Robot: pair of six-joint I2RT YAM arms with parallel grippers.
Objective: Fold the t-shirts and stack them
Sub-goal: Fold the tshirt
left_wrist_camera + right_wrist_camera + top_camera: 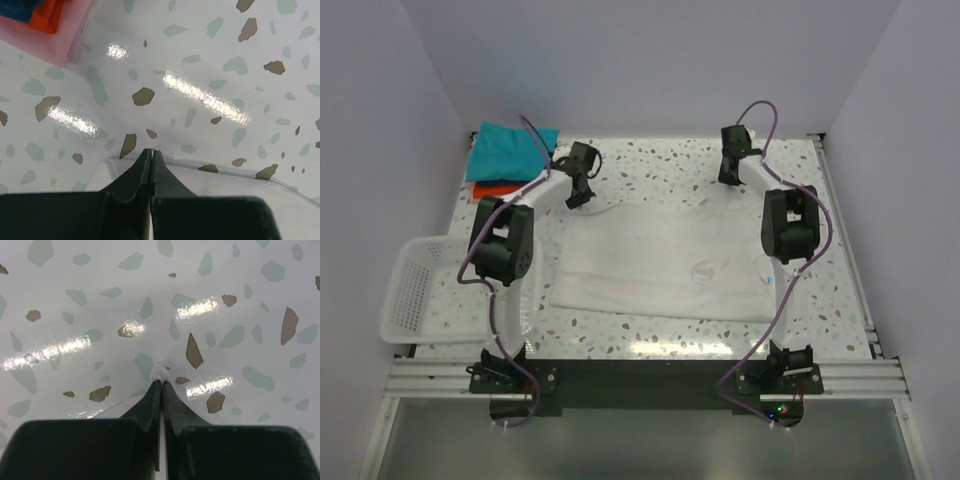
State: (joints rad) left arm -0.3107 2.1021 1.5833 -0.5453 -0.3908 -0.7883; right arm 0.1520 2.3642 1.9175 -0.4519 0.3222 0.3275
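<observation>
The white t-shirt [660, 265] lies spread flat in the middle of the speckled table. At its far left corner my left gripper [578, 195] is shut, fingertips right at the cloth's edge [151, 151] with the white t-shirt [225, 180] running under them. My right gripper [728, 178] is shut at the far right corner, and a small bunch of white cloth [161, 371] pokes out above its tips [162, 382]. A folded teal t-shirt [510, 150] sits on a red-orange t-shirt [492, 187] at the far left corner. The red-orange t-shirt [50, 15] also shows in the left wrist view.
A white mesh basket [415, 290] hangs over the table's left edge beside the left arm. Walls close in the table at the back and both sides. Purple cables loop over both arms.
</observation>
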